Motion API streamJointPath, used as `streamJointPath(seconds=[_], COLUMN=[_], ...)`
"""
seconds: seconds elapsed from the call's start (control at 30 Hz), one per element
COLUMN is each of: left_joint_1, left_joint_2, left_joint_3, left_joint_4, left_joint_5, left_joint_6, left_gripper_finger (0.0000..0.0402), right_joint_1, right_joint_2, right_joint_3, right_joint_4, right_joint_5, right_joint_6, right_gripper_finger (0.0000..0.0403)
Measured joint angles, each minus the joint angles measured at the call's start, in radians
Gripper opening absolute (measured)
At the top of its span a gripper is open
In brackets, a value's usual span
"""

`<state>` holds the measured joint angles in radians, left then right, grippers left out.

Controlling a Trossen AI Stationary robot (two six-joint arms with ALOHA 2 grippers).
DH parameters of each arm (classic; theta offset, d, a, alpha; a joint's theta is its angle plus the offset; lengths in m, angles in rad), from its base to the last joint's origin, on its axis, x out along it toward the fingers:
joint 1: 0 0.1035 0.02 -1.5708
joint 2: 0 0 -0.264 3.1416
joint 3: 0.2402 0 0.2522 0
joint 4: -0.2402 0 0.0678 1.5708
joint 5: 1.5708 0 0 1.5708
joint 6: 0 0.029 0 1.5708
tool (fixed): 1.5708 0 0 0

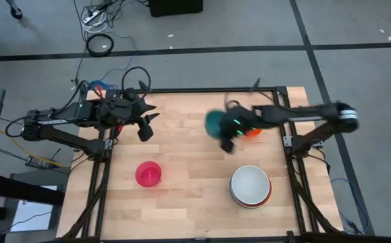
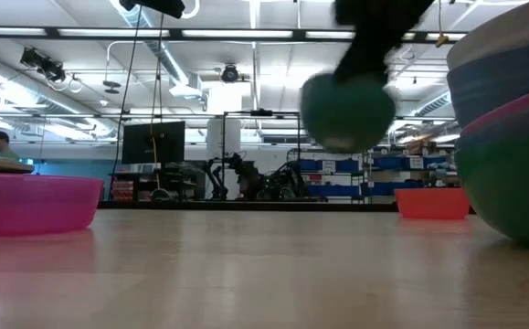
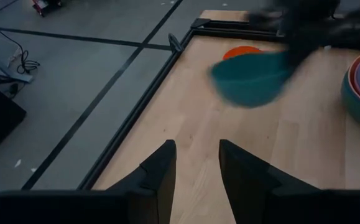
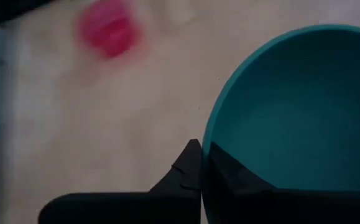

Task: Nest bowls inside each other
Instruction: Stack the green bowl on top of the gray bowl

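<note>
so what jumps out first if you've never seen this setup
The right gripper has a teal bowl pinched by its rim and lifted above the table's far middle. Near the right front edge a stack of bowls stands with a white one on top; a pink bowl sits alone left of centre.

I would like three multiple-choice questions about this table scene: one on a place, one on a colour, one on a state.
1. Where does the pink bowl stand?
A. on the stack of bowls
B. alone on the table, in front of the left gripper
C. in the right gripper

2. What colour is the bowl that the right gripper holds?
A. teal
B. white
C. orange

3. How are the left gripper's fingers?
A. shut on a bowl
B. shut on nothing
C. open, holding nothing

Answers:
1 B: the high view shows it apart from the stack.
2 A: the right wrist view shows the fingers pinching the teal bowl's rim.
3 C: the left wrist view shows a gap between them.
</note>
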<state>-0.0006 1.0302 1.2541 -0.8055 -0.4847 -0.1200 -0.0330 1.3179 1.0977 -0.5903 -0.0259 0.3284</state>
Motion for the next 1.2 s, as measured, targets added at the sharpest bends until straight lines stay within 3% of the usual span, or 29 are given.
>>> streamJointPath(seconds=[0.13, 0.27, 0.4, 0.53, 0.7, 0.9, 1.0, 1.2], left_joint_1=[0.000, 0.000, 0.000, 0.000, 0.000, -0.002, -0.002, -0.002], left_joint_2=[0.000, 0.000, 0.000, 0.000, 0.000, 0.000, 0.000, 0.000], left_joint_3=[0.000, 0.000, 0.000, 0.000, 0.000, 0.000, 0.000, 0.000], left_joint_4=[0.000, 0.001, 0.003, 0.011, 0.011, 0.009, 0.008, 0.007], left_joint_5=[0.000, 0.000, 0.000, 0.000, 0.000, 0.008, 0.008, 0.008], left_joint_6=[0.000, -0.001, -0.019, -0.024, -0.045, -0.049, -0.053, -0.064], left_gripper_finger=[0.0131, 0.0131, 0.0131, 0.0131, 0.0131, 0.0131, 0.0131, 0.0131], right_joint_1=[0.270, 0.544, 0.714, 0.767, 0.776, 0.776, 0.778, 0.821], right_joint_2=[-0.202, -0.299, -0.259, -0.158, -0.038, 0.046, 0.048, -0.038], right_joint_3=[0.000, 0.000, 0.000, 0.000, 0.000, 0.000, 0.000, 0.000], right_joint_4=[-0.102, -0.091, -0.131, -0.157, -0.159, -0.109, -0.084, -0.076], right_joint_5=[0.046, 0.237, 0.407, 0.442, 0.376, 0.155, 0.064, 0.053], right_joint_6=[0.199, 0.387, 0.505, 0.554, 0.595, 0.703, 0.781, 0.923], right_gripper_finger=[0.0001, 0.0001, 0.0000, 0.0000, 0.0008, 0.0076, 0.0115, 0.0149])
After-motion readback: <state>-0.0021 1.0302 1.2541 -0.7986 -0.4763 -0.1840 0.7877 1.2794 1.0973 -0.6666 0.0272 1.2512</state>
